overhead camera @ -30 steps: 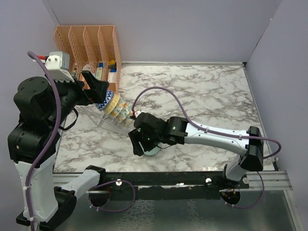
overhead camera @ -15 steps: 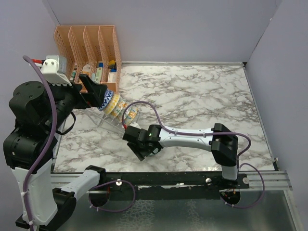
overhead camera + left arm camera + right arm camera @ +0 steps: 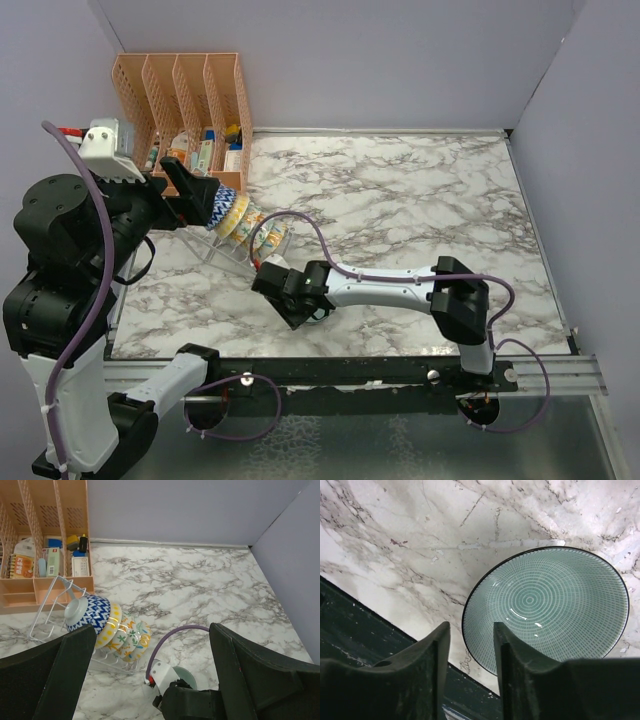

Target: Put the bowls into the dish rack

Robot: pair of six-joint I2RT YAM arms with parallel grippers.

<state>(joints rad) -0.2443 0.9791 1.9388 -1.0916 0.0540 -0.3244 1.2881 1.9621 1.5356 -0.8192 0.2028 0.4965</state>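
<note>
**Q:** How does the right tool (image 3: 471, 630) stand?

**A:** Its two fingers (image 3: 427, 655) are apart and point down at the worktop (image 3: 420, 200). The near rim of the teal bowl (image 3: 545, 610) lies in the gap between them, with marble showing beside it. The bowl sits flat and upright, close to the worktop's near edge.

**Q:** And the arm behind it?

**A:** The right arm reaches low and leftward from its base at the near right, with a purple cable (image 3: 300, 222) looping above it.

**Q:** The left tool (image 3: 150, 635)?

**A:** Its jaws are wide apart and hold nothing. It is raised above the dish rack (image 3: 52, 607), where the other bowls (image 3: 122, 635) stand on edge in a row, a blue zigzag one (image 3: 90, 615) at the far end.

**Q:** What surrounds them?

**A:** An orange slotted organizer (image 3: 180, 90) stands just behind the rack in the far left corner. Plain pale walls (image 3: 380, 60) enclose the marbled worktop.
</note>
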